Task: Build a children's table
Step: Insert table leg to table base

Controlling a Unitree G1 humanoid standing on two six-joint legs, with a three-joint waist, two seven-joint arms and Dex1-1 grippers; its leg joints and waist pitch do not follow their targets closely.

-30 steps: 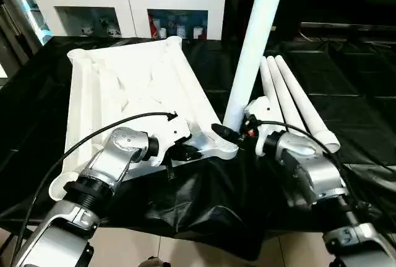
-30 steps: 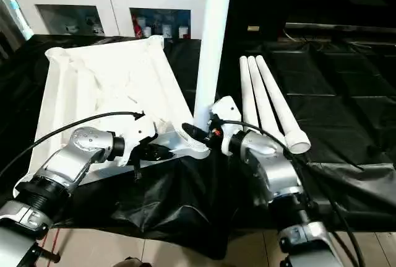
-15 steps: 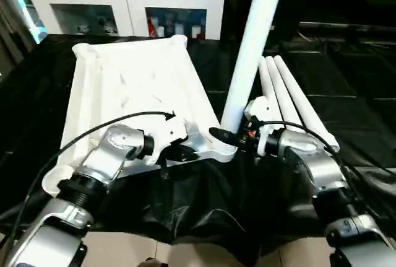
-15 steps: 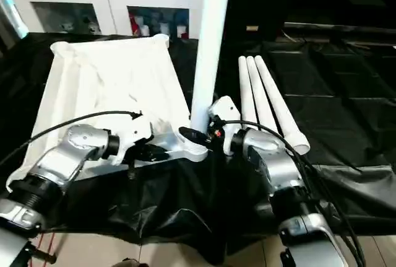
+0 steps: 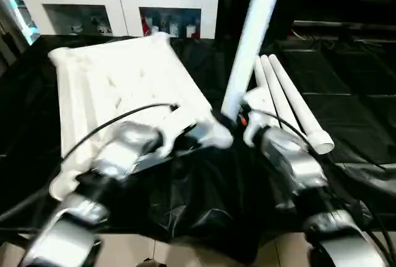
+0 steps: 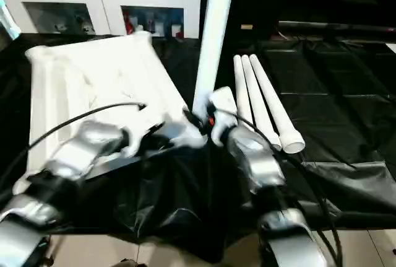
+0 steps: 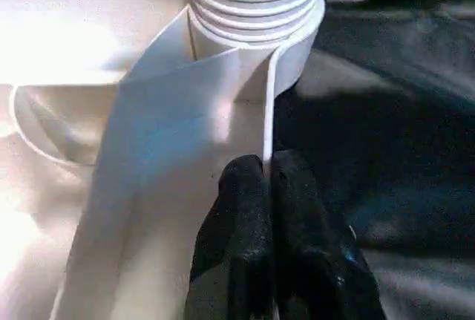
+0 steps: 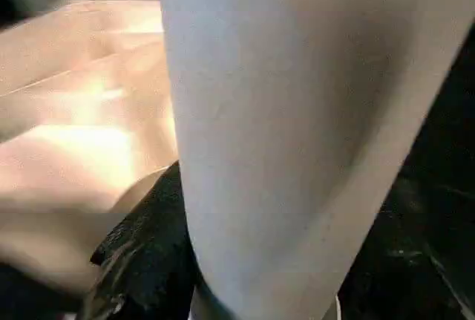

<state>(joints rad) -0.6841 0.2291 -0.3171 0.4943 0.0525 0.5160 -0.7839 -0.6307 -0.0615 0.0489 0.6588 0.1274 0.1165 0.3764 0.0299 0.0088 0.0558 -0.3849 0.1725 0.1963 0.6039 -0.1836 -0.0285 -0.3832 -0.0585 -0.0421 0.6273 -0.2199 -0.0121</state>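
Both forearms are showing silver metallic housings with rounded joint casings and dark collars. Black cables are looping over each wrist. The left end effector (image 7: pixel 267 179) is presenting two black, rough-textured fingers (image 7: pixel 237 231). The right end effector (image 6: pixel 201 120) is showing white housing with a small red mark.

Left gripper (image 7: pixel 266 179) pinched on thin rim of tabletop (image 5: pixel 117 81), fingers pressed together either side; left forearm (image 5: pixel 120 152) reaching forward; right gripper (image 5: pixel 230 120) clamped round base of upright leg (image 5: pixel 250 38); right forearm (image 5: pixel 291 161) angled inward.
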